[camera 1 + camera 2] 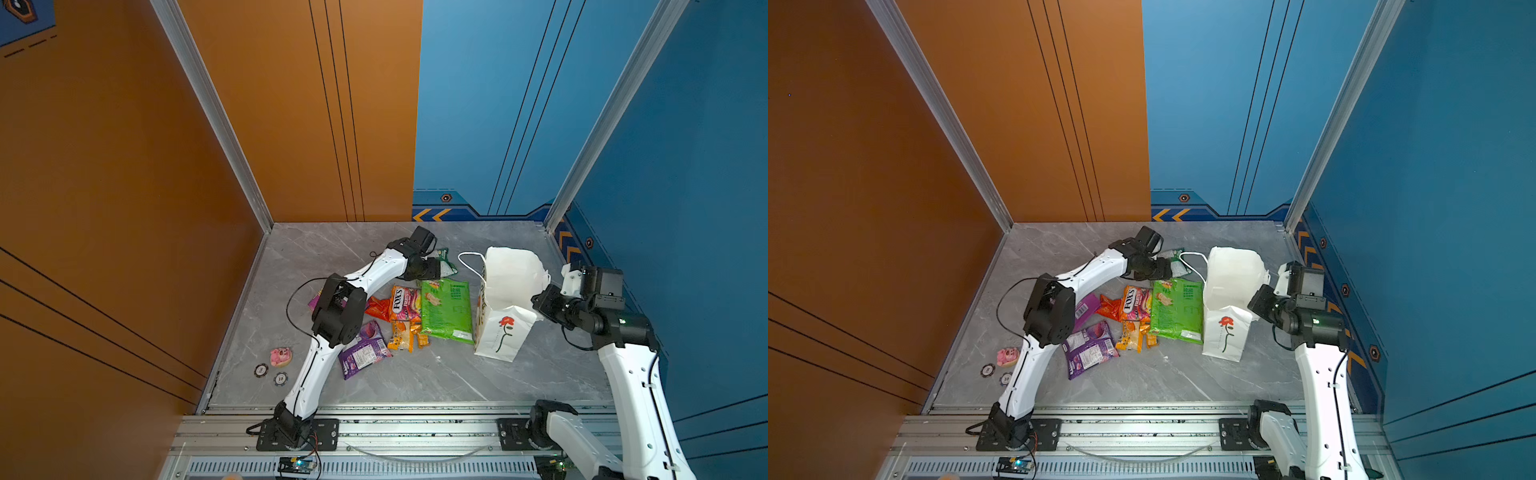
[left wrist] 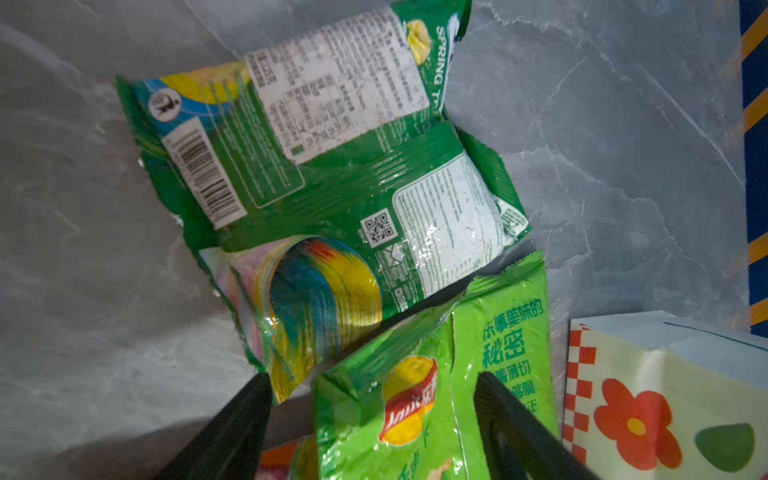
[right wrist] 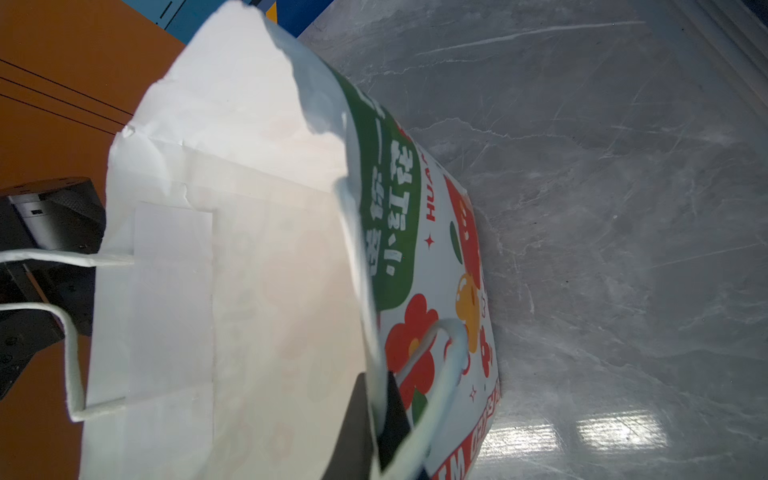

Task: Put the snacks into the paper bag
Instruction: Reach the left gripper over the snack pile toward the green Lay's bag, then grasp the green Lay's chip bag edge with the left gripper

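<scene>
From where I stand, the left gripper (image 2: 374, 376) hangs low at the back of the grey marbled table (image 1: 415, 374), its black fingers (image 2: 232, 424) spread wide and closed on nothing. Under them lie a corner of the small dark-green crinkly packet (image 2: 332, 166) and the top edge of the large light-green crisp packet (image 2: 415, 395), which overlaps it. That overlap worries me: if the jaws close here they could catch both packets, or pinch only a slick corner that slides out on the lift. The white paper bag with the red flower drawing (image 1: 503, 332) stands just beside the large packet. The right gripper (image 3: 376, 407) is clamped tight on its rim, so the mouth gapes. Holding thin paper by one edge could tear it or tip the bag if a packet bumps the wall going in. One white cord handle (image 1: 471, 259) loops out close to the dark-green packet and could snag a finger. The FOX'S packet (image 1: 403, 303), the purple one (image 1: 361, 351) and the small orange ones (image 1: 401, 336) all lie on the table outside the bag.
</scene>
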Available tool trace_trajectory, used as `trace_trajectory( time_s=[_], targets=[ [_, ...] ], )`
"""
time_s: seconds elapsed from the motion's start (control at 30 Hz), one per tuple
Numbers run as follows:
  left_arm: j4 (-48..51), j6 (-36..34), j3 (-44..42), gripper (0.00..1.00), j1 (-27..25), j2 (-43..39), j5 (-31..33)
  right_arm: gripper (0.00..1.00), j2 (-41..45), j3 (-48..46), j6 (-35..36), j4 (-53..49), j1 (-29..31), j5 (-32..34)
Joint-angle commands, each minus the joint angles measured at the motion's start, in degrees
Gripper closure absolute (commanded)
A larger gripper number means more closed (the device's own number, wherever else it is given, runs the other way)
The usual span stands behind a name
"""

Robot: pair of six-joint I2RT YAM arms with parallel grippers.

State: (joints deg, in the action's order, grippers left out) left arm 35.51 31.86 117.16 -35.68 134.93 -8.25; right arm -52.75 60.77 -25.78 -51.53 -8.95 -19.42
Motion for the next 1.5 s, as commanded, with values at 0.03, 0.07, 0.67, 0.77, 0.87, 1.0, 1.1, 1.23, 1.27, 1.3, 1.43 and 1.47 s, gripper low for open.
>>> trace_trajectory(
  time_s=[0.03, 0.07, 0.67, 0.77, 0.87, 1.0, 1.1, 1.23, 1.27, 1.3, 1.43, 1.47],
  targets=[
    [2.6, 1.2, 3.2, 0.36, -0.4, 2.3, -3.1, 1.00, 0.2, -1.3, -1.1, 1.3, 0.4, -1.1],
    [2.6, 1.3, 3.5, 0.40, -0.6, 2.7, -3.8, 1.00, 0.2, -1.4, -1.1, 1.4, 0.4, -1.2],
    [-3.3, 7.1, -13.3, 1.00, -1.4, -13.4, 3.2, 0.99, 0.2, -1.5, -1.5, 2.2, 0.6, -0.7],
    [-8.8, 9.9, -22.8, 1.00, -0.9, -21.0, 7.2, 1.00, 0.2, -1.6, -1.6, 2.5, 0.5, -0.7],
    [-16.2, 16.1, -36.8, 1.00, -0.7, -31.1, 17.6, 0.99, 0.3, -1.8, -1.9, 2.8, 0.5, -0.8],
    [-29.3, 25.4, -55.2, 1.00, 0.4, -42.7, 25.8, 0.99, 0.1, -1.9, -2.0, 3.0, 0.6, -0.7],
    [-32.9, 30.4, -64.7, 1.00, 0.2, -48.1, 28.4, 0.99, -0.1, -1.9, -1.8, 2.8, 0.6, -0.5],
    [-32.4, 33.4, -70.4, 1.00, -2.7, -52.8, 29.5, 0.99, -0.3, -2.1, -1.6, 2.8, 0.5, 0.3],
    [-32.0, 33.5, -71.2, 1.00, -3.5, -53.9, 29.4, 0.98, -0.5, -2.0, -1.6, 2.8, 0.6, 0.3],
    [-31.3, 33.4, -72.2, 1.00, -4.3, -55.3, 29.0, 0.98, -0.7, -1.9, -1.6, 2.8, 0.6, 0.2],
    [-21.1, 32.7, -73.4, 0.90, -7.1, -61.2, 30.1, 0.97, -0.8, -2.0, -1.7, 2.9, 0.6, 0.2],
    [-19.6, 31.5, -73.6, 0.85, -7.5, -62.4, 30.0, 0.97, -0.8, -2.1, -1.6, 3.1, 0.5, 0.3]
  ],
)
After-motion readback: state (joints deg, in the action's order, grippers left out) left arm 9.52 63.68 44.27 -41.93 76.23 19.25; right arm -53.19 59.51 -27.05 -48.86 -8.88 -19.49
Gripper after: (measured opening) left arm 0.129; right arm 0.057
